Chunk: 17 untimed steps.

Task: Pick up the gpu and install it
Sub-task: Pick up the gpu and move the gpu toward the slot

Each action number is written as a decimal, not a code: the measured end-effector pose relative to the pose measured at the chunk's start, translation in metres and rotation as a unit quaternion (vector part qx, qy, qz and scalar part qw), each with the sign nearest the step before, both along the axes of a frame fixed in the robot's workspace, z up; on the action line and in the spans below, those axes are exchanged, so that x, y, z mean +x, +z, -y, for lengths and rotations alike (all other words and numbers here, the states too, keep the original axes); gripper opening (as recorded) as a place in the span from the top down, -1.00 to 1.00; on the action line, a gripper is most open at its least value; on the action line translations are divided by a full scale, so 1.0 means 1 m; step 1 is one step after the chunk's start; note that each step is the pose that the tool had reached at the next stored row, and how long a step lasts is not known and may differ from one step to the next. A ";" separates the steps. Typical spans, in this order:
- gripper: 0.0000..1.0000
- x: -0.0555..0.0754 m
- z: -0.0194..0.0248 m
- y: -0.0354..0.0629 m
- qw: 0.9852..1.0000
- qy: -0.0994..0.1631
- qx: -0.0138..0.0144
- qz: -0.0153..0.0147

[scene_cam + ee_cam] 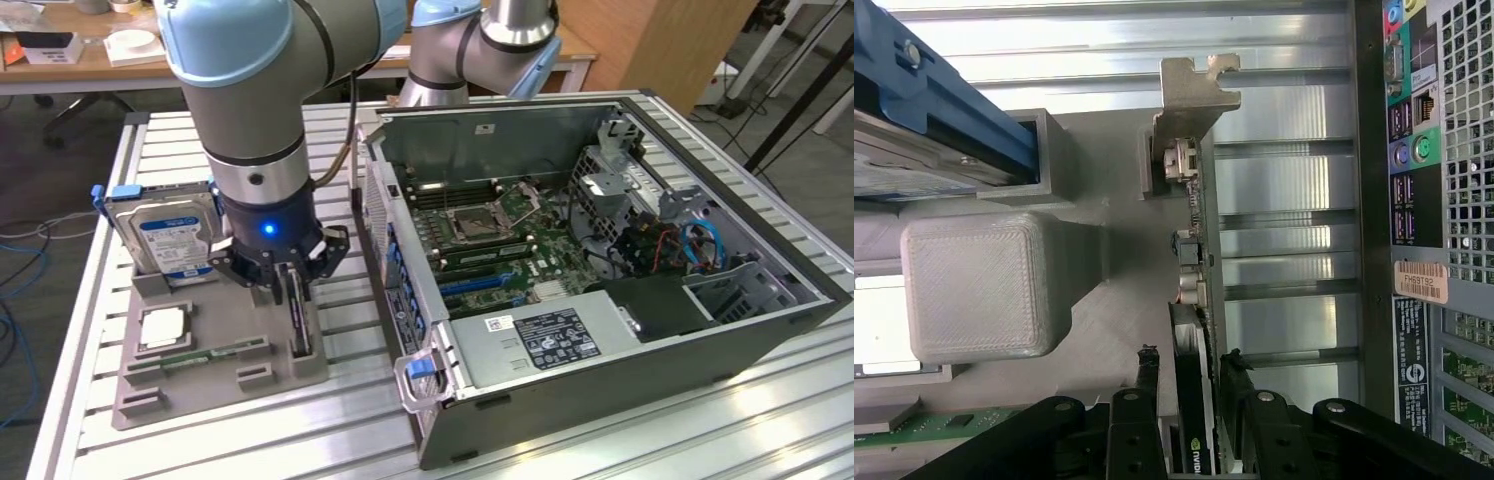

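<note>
The gpu (pixel 302 325) stands on edge in a slot of the grey holder tray (pixel 200 385), on the exterior view's left. In the wrist view the gpu (pixel 1192 335) shows its black cooler, thin green board and silver end bracket (pixel 1197 88). My gripper (pixel 294 288) has come down over the card from above. In the wrist view the gripper (pixel 1190 362) is part closed: one black finger (pixel 1146 375) stands on each side of the cooler. The card rests in its slot, upright.
A blue-labelled hard drive (pixel 167 235), a processor chip (pixel 160 325) and a memory stick (pixel 220 352) share the tray. The open computer case (pixel 747 330) lies close beside it on the exterior view's right, motherboard (pixel 507 250) exposed. A second arm (pixel 481 40) stands behind.
</note>
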<state>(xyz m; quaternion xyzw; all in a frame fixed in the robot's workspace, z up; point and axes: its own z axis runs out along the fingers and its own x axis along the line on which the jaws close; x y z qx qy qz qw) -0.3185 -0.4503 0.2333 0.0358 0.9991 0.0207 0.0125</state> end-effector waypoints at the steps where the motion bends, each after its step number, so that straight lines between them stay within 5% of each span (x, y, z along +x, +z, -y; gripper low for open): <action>1: 0.24 0.000 0.0000 0.0000 1.000 0.000 0.000 0.000; 17: 0.40 0.001 0.0000 0.0000 1.000 0.000 0.000 0.000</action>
